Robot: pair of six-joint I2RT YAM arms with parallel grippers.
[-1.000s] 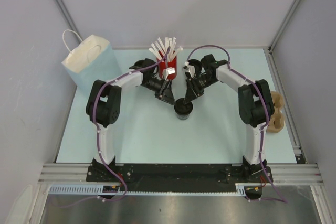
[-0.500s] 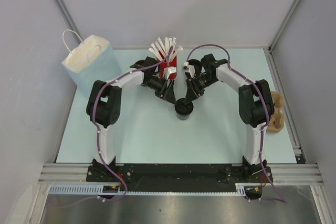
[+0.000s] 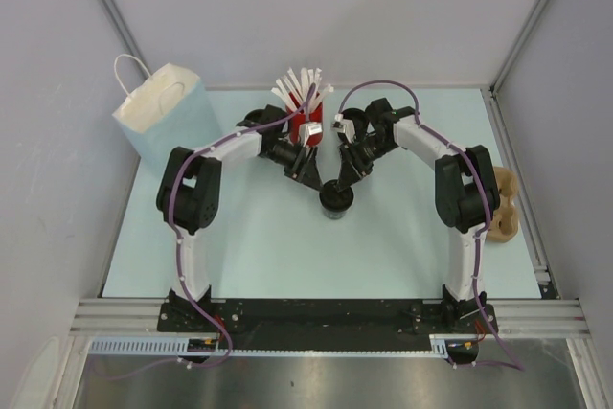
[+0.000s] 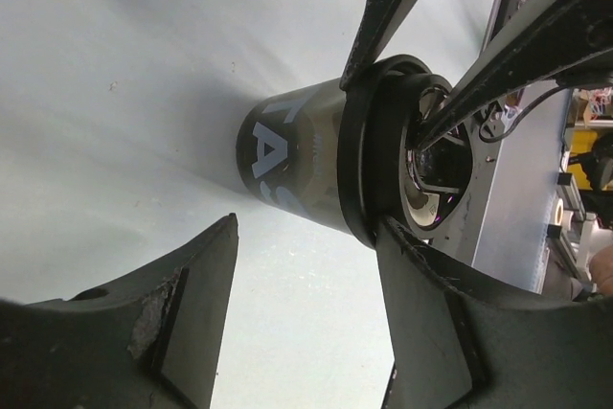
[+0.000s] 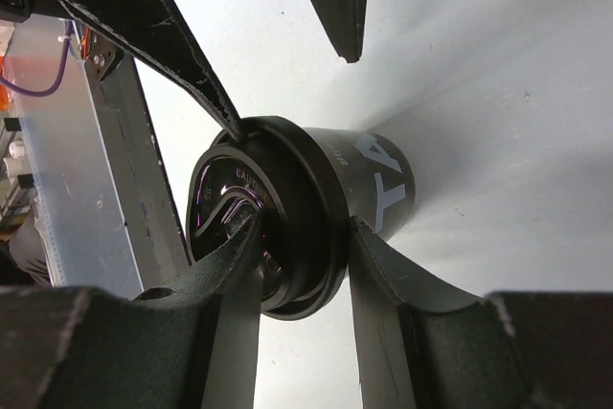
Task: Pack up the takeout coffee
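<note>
Coffee cup (image 4: 287, 165) wall carries large pale letters, "AS" legible in left wrist view, "TA" in right wrist view; lid (image 5: 218, 191) embossing begins "CAU", remainder unreadable.

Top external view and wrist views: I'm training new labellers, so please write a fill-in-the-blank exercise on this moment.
The right gripper pinches the rim of the takeout coffee, a cup coloured ____. The left gripper has its jaws ____. The white sticks stand in the ____ cup. The paper bag stands on the ____ arm's side.
Missing words: black; open; red; left.
</note>
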